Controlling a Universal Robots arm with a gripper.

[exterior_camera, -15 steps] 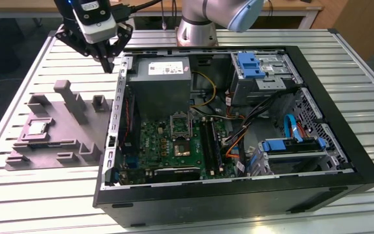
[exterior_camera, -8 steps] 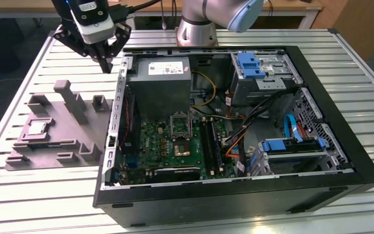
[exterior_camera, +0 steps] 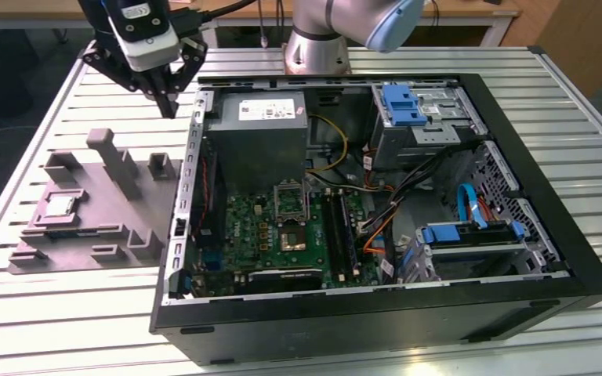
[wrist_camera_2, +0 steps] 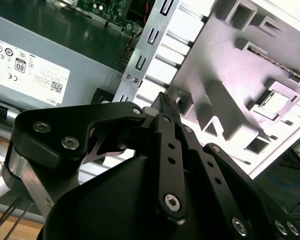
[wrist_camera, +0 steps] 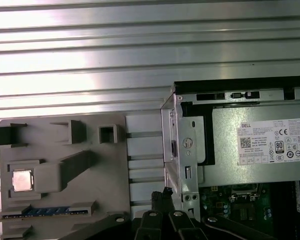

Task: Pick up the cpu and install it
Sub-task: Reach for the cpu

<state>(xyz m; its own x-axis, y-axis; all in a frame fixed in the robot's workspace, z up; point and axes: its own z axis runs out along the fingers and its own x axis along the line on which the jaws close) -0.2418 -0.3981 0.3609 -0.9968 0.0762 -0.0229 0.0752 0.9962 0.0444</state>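
Grey plastic tray (exterior_camera: 84,188) on the slatted table (exterior_camera: 71,313) carries the cpu (exterior_camera: 60,206), lying flat in 1 square recess with its silvery top up. I also see the cpu (wrist_camera: 22,180) in the first wrist view. In the exterior view my gripper (exterior_camera: 167,106) hangs at 1 o'clock from the cpu, well apart from it. Its fingers are pinched together on nothing, just beside the open computer case (exterior_camera: 385,313).

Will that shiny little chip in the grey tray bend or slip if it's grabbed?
The cpu looks flat and metal-topped, so probably stiff, not bendy. Its smooth shiny top may be slippery. Lying flat in a pocket of the grey tray, it likely won't roll.
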